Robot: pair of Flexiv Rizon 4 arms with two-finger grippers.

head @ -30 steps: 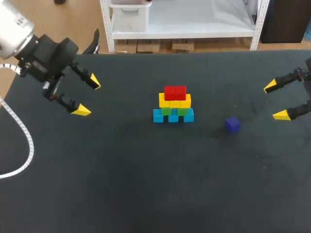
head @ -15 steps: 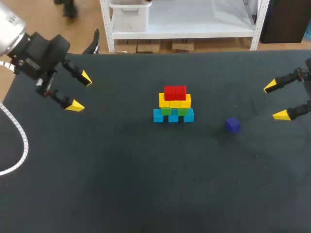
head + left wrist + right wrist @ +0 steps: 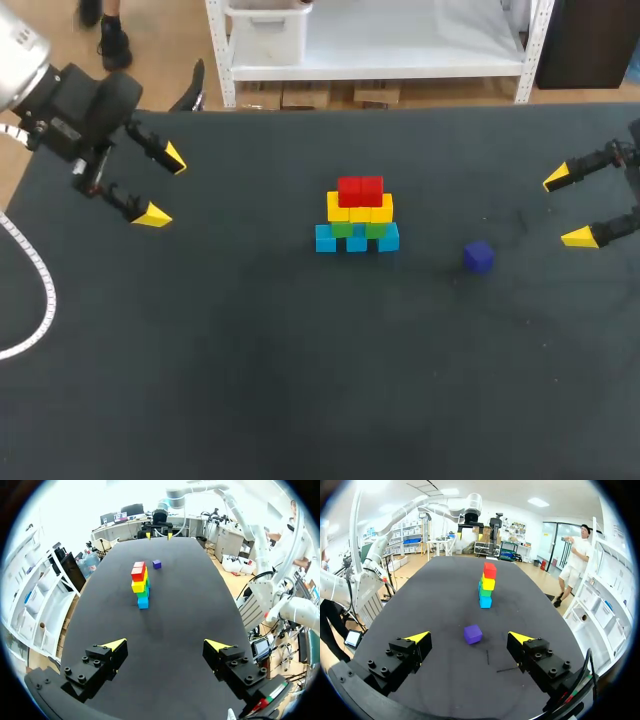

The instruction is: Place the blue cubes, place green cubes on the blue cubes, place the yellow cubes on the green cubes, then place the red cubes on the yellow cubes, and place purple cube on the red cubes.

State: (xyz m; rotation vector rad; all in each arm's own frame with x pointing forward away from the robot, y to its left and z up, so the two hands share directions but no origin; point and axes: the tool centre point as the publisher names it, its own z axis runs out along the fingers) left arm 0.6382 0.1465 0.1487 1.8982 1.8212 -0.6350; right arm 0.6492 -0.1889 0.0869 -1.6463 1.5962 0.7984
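Observation:
A cube stack stands mid-table: blue cubes (image 3: pixel 356 239) at the base, green cubes (image 3: pixel 358 229) on them, yellow cubes (image 3: pixel 360 210) above, red cubes (image 3: pixel 360 189) on top. The stack (image 3: pixel 140 583) is far ahead of my left gripper, and the stack (image 3: pixel 486 585) is ahead of my right one. A purple cube (image 3: pixel 479 257) lies alone to the stack's right, also seen as the purple cube (image 3: pixel 473 634) just ahead of my right gripper (image 3: pixel 469 638), and as the purple cube (image 3: pixel 157 564). My left gripper (image 3: pixel 162 186) hangs open at the far left, empty. My right gripper (image 3: pixel 568 207) is open at the right edge.
The dark table (image 3: pixel 300 380) holds nothing else. A white cable (image 3: pixel 40 290) from my left arm loops over the table's left edge.
My left gripper has drawn back to the left and a little away from the stack. The right arm, the stack and the purple cube have stayed put.

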